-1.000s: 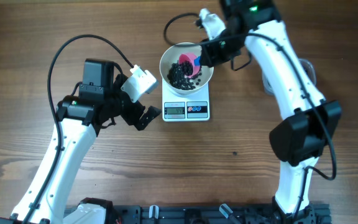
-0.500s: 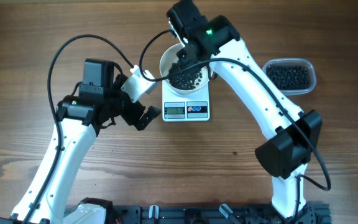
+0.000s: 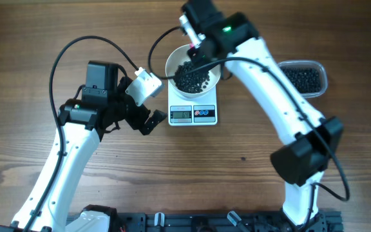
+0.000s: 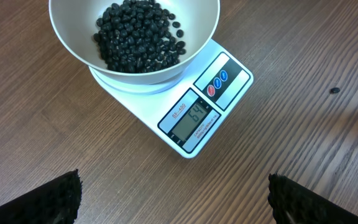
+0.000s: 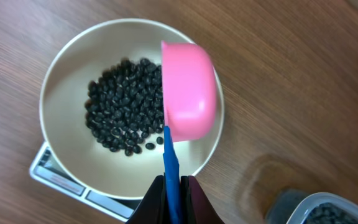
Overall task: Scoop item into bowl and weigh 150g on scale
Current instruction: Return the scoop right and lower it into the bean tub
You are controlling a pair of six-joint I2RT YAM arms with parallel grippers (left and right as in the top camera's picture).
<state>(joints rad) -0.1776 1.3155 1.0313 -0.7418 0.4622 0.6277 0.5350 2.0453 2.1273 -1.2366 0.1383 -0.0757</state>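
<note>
Overhead, the right arm [image 3: 272, 90] covers the far rim of the bowl [image 3: 171, 66]; in the right wrist view, beside the bowl, the tub [image 5: 319, 208] is blurred and cropped, the scale [image 5: 47, 173] mostly hidden beneath.

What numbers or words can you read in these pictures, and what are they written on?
"64": on the display of the scale, left wrist view.
"SF-400": tiny print beside that display, only just readable.
Marks on the three round buttons: too small to read.
The bowl and pink scoop: no writing.
</note>
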